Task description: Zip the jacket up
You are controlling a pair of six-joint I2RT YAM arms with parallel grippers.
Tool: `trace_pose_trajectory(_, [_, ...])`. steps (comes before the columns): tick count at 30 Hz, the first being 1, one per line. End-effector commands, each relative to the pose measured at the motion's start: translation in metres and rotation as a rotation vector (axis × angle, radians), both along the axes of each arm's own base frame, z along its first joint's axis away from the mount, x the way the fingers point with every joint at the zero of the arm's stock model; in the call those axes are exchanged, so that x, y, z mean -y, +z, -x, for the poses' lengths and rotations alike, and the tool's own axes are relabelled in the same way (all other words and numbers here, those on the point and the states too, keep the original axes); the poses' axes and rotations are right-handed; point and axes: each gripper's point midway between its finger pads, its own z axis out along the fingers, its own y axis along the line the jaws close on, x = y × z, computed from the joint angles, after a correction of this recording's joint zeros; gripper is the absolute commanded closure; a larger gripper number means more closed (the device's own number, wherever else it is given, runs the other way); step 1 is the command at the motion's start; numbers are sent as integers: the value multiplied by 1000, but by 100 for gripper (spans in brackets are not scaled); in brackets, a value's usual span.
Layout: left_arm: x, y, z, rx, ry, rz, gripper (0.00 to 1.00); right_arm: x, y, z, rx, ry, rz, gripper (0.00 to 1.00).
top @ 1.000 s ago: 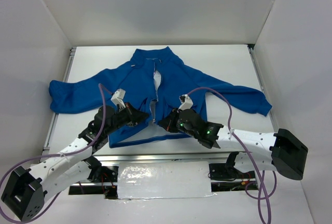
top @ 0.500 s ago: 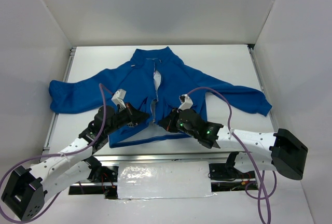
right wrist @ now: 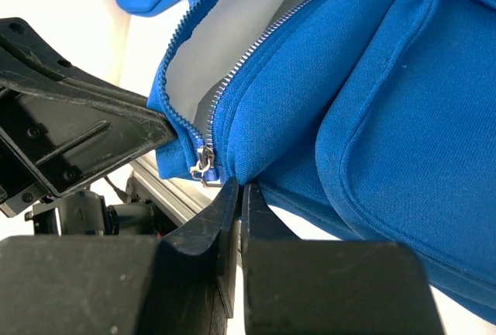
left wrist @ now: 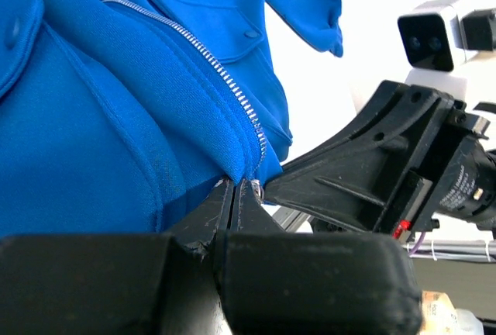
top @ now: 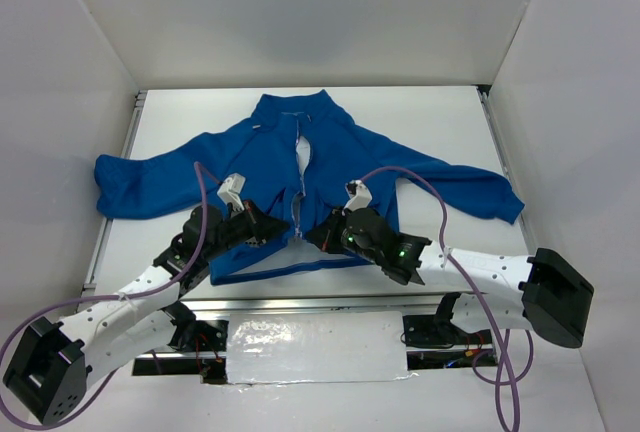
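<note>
The royal-blue fleece jacket (top: 300, 172) lies flat on the table, collar at the far side, sleeves spread, its pale zipper (top: 299, 192) unzipped down the front. My left gripper (top: 268, 228) is shut on the jacket's hem at the left of the zipper's foot; in the left wrist view (left wrist: 236, 184) its jaws pinch the fleece edge. My right gripper (top: 318, 236) is shut on the hem at the right of the zipper's foot, also seen in the right wrist view (right wrist: 241, 185). The small metal pull (right wrist: 204, 164) hangs at the zipper's foot, just left of my right fingers.
White walls enclose the table on three sides. A metal rail (top: 300, 302) runs along the near edge below the hem. Purple cables (top: 430, 192) arc over both arms. The sleeves reach close to the left (top: 130, 187) and right (top: 480, 197) sides.
Both grippers have shifted very slightly along the hem while holding it; the jacket otherwise lies the same.
</note>
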Motion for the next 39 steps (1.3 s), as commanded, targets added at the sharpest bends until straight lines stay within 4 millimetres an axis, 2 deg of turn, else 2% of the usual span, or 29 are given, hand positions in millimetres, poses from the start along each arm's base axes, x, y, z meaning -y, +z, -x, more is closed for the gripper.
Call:
trace_pose_trajectory(1, [10,18,5,91,-77,30,100,-12,32,-7,73,34,-83,100])
trace_pose_trajectory(7, [16,22,15,131,-159,16,100,-11,34,-3,122,117,-74,100])
trace_pose_trajectory(17, [17,11,20,118,-205,-33,100,-4,35,-3,191,197,-53,100])
trace_pose_trajectory(21, [17,1,21,90,-214,-60,100,0,37,-7,190,195,-80,100])
trace_pose_trajectory(25, [16,-13,18,52,-209,-87,100,-7,36,-2,187,253,-77,100])
trace_pose_trajectory(27, [15,-18,19,43,-200,-87,100,-11,29,1,165,279,-68,96])
trace_pose_trajectory(30, [15,-16,18,59,-191,-71,100,-12,21,4,145,291,-70,86])
trace_pose_trajectory(33, [14,-13,17,68,-184,-66,100,-11,16,5,133,285,-69,83])
trace_pose_trajectory(36, [16,-14,18,63,-194,-58,100,-10,11,3,116,277,-48,75])
trace_pose_trajectory(37, [17,-16,20,52,-204,-57,100,-9,9,2,114,270,-40,68])
trace_pose_trajectory(39, [18,-19,20,43,-209,-52,100,-7,9,-1,110,247,-29,61])
